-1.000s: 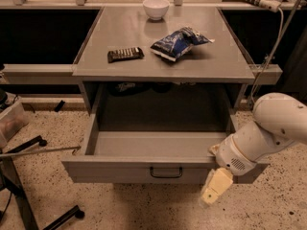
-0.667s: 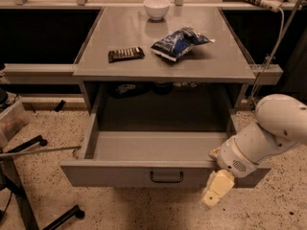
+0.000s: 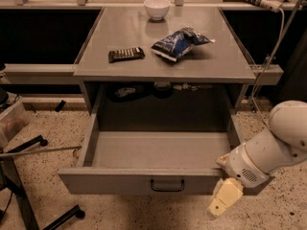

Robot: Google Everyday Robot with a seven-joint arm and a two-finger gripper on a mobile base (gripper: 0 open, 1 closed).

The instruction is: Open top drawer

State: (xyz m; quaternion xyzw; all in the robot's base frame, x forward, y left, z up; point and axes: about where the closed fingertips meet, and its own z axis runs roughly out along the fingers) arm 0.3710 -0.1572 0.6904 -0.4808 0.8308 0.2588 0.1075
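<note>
We find the top drawer [image 3: 105, 182] drawn well out beneath the counter [image 3: 120, 32], so the task looks about done. Our gripper [image 3: 224, 199] hangs by the front panel's right end, clear of the black handle [image 3: 168, 189] (the gripper is open), likely because no further pull is needed.

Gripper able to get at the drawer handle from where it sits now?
Likely yes. The gripper hangs by the right end of the drawer front; the handle at its centre shows in full, with nothing between them.
</note>
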